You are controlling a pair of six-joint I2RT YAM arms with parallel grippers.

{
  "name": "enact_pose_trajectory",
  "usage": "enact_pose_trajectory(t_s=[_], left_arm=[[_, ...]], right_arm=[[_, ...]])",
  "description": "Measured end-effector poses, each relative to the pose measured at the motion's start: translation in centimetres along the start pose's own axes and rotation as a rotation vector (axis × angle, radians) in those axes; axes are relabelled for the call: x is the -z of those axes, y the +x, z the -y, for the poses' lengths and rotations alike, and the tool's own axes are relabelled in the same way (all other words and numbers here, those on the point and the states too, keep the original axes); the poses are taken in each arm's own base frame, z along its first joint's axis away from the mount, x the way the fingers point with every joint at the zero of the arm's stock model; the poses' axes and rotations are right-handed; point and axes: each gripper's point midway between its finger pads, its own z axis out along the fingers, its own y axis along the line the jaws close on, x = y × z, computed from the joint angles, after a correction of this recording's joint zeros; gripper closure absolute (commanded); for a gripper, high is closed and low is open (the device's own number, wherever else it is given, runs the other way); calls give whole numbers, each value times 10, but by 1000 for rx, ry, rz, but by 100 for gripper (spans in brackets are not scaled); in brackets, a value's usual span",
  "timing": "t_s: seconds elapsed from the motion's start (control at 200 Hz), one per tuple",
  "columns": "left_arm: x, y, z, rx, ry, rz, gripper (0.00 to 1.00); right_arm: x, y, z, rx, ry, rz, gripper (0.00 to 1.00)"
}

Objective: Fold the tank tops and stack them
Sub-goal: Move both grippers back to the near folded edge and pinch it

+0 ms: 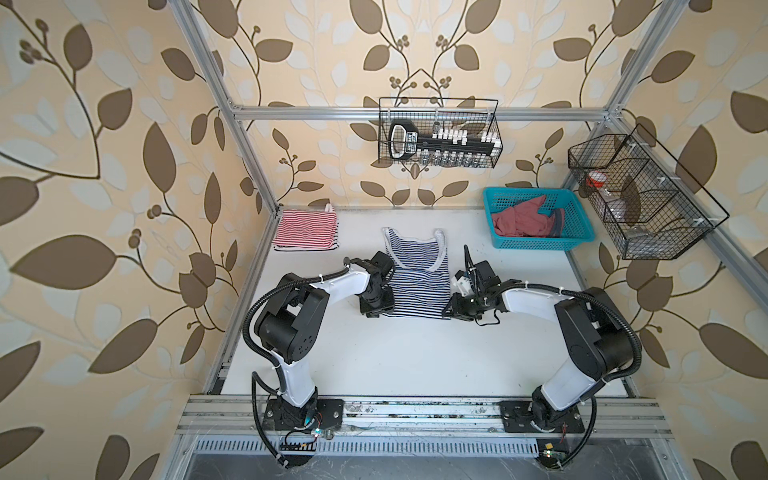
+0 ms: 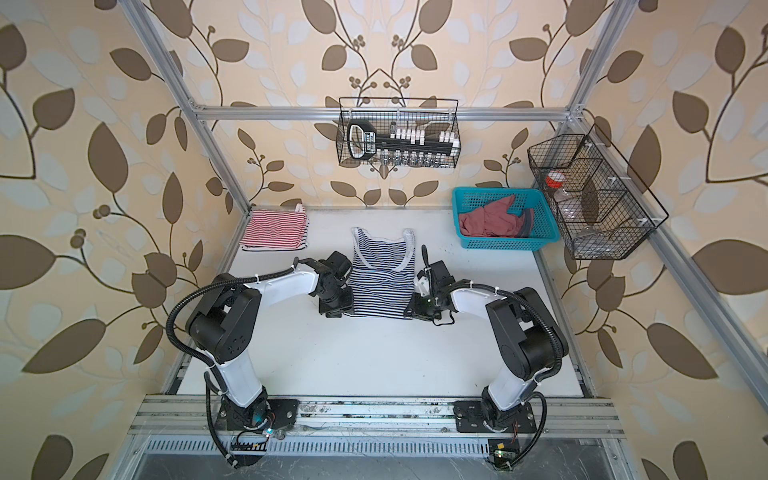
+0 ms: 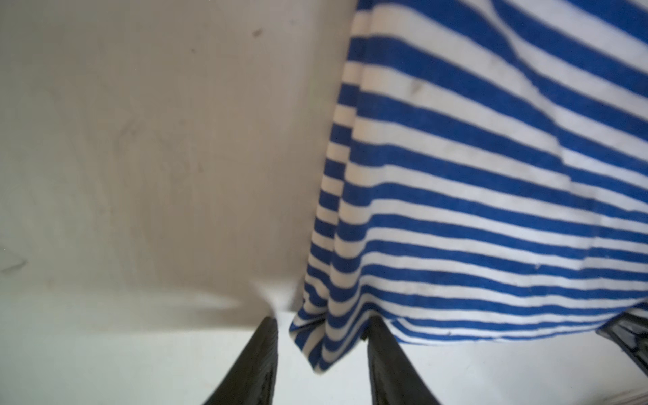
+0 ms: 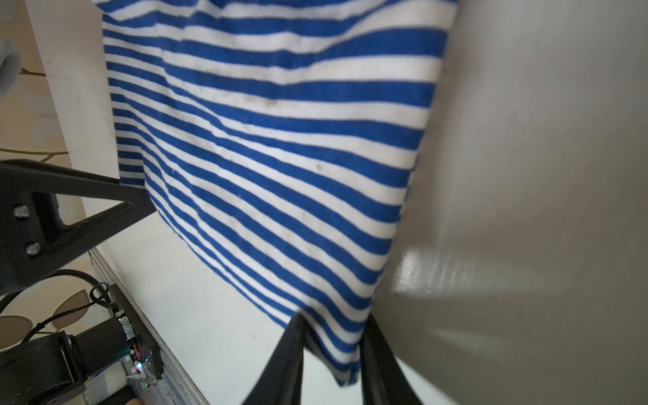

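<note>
Softly wrinkled, the navy-striped tank top (image 1: 417,286) bunches at both hem corners.

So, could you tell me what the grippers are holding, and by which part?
Left gripper and right gripper each straddle a bottom hem corner of the navy-and-white striped tank top; left jaws gape, right's hold unclear.

- Site type: a robotics lab test cell, dressed to resemble a home.
- Enclosure: a bolted aluminium frame (image 1: 415,113) surrounds my workspace.
- Mounting: my arm bases bolt to a slotted rail (image 1: 415,409) along the white table (image 1: 415,365).
- Backdrop: leaf-print wallpaper (image 1: 104,166) covers every panel.
- Storage: rear wire basket (image 1: 440,162) and side wire basket (image 1: 665,232) hang from the frame.
- Household props: navy-striped tank top (image 1: 417,282), turquoise basket (image 1: 536,241).
</note>
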Motion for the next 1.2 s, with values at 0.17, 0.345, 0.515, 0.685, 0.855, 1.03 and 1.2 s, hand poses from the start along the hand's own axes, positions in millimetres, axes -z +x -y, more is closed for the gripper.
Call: enact_pose_trajectory(t_s=[0.17, 0.345, 0.515, 0.685, 0.855, 1.03, 1.2], left_arm=[[-3, 2, 2, 9, 14, 0, 86], [-4, 5, 5, 12, 40, -6, 100], [-4, 22, 4, -13, 39, -20, 100], [-2, 57, -2, -44, 26, -57, 100], [10, 91, -7, -58, 32, -66, 100], [25, 123, -8, -65, 60, -54, 100], [34, 152, -1, -84, 77, -47, 100]], right_arm=[[-2, 1, 1, -4, 3, -5, 89], [-3, 5, 2, -5, 5, -17, 100], [0, 19, 1, 6, 6, -24, 100], [10, 46, -1, 28, 9, -30, 100], [26, 74, -13, 74, -4, -7, 100], [40, 106, -24, 107, -20, 15, 100], [51, 130, -25, 97, -24, 34, 100]])
